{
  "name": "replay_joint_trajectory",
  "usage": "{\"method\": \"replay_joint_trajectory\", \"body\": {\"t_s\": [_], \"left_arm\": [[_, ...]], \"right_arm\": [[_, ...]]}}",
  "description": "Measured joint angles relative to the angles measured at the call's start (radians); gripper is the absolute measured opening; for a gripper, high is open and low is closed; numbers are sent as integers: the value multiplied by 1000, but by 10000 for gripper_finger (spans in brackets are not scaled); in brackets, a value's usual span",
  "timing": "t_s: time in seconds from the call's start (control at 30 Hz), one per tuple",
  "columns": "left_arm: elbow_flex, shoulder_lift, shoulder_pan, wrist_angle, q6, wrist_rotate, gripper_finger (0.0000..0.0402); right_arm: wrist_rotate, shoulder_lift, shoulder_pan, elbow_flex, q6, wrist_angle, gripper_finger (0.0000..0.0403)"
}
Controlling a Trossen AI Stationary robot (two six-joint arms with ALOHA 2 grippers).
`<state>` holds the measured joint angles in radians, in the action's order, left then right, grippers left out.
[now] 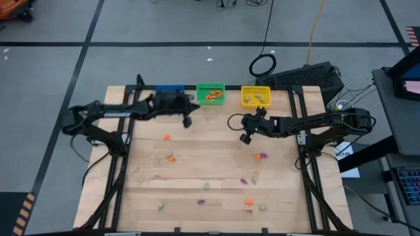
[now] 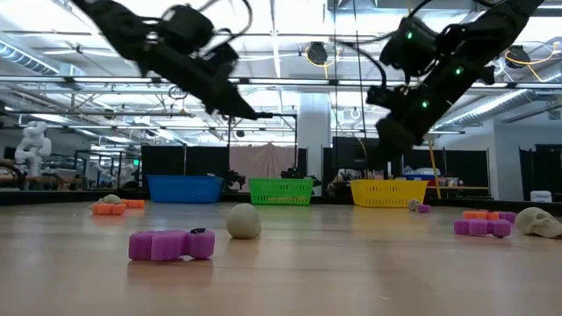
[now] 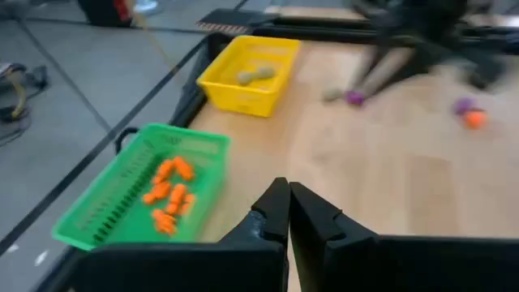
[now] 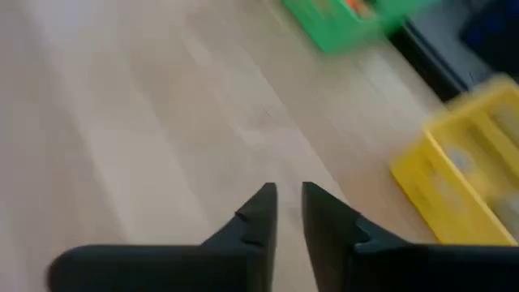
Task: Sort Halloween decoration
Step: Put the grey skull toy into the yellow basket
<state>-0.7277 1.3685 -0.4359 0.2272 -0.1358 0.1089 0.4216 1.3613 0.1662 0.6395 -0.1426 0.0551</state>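
Observation:
Small purple, orange and pale trinkets lie scattered on the wooden table (image 1: 197, 170), among them an orange one (image 1: 166, 137), a purple one (image 1: 262, 156) and a pale one (image 1: 206, 186). Up close, a purple piece (image 2: 171, 244) and a pale ball (image 2: 243, 221) rest on the wood. My left gripper (image 1: 188, 121) (image 3: 289, 188) hangs above the table near the blue bin (image 1: 169, 88), shut, with nothing showing between its fingers. My right gripper (image 1: 245, 136) (image 4: 288, 191) hovers over bare wood, short of the yellow bin (image 1: 255, 96). Its fingertips stand a little apart with nothing between them.
Three bins stand in a row at the far edge: blue, partly under my left arm, green (image 3: 142, 191) with several orange pieces inside, and yellow (image 3: 247, 73) with several pale pieces. Dark frame rails run along the table's left and right sides. Bare wood lies between the grippers.

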Motion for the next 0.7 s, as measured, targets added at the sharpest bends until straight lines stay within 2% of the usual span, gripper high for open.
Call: {"method": "replay_joint_trajectory", "body": {"t_s": [0.2,0.33,0.5,0.7], "left_arm": [[205,-177,89,146,25,-1,10],[322,-256,127,226,25,-4,10],[436,-326,145,316,25,-5,10],[507,-376,144,366,26,-6,10]], "right_arm": [[-12,0,123,49,-77,261,112],[-117,0,214,81,-66,360,142],[-261,9,325,90,-44,396,155],[-296,53,377,90,-5,393,155]]}}
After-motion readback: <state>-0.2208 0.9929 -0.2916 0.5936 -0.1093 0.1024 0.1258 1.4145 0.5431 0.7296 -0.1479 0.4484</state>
